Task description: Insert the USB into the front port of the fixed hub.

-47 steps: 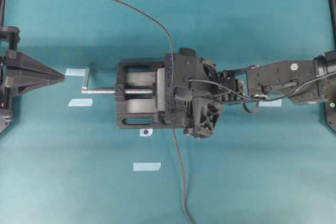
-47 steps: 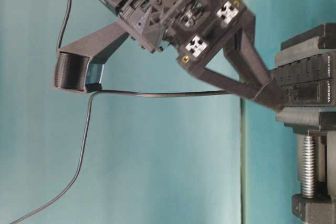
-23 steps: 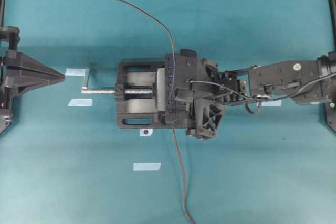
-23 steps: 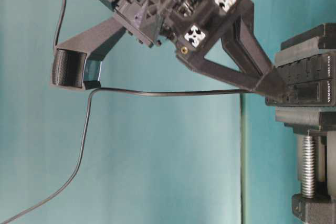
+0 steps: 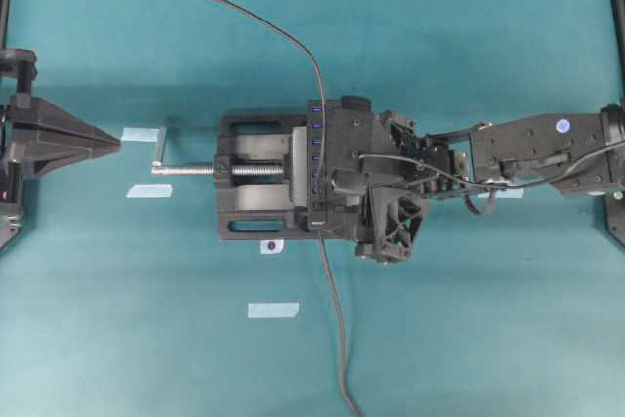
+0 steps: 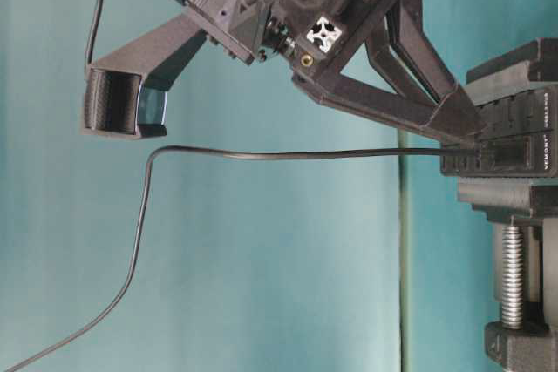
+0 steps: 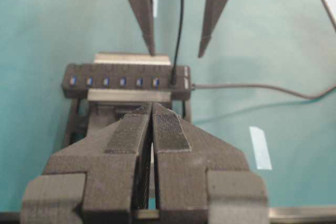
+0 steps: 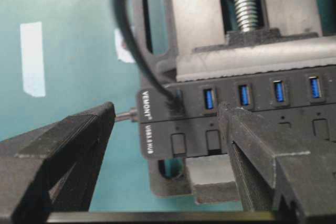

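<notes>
USB (image 8: 176, 106) stands upright in the fixed hub (image 8: 236, 119); right pincer (image 8: 168, 145) apart, left pincer (image 7: 152, 129) together.

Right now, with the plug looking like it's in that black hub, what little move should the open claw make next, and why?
Probably lift straight away. The plug sits in the hub's end port, and the right claw stands open with the cable free of it, so nothing is left to hold.

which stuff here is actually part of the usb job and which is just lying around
Part of the job:
- USB, seated in the end port
- fixed hub
- right end effector, open around the plug
- vise clamping the hub

Just lying about:
- blue tape strips
- left end effector, shut, parked away from the hub
</notes>
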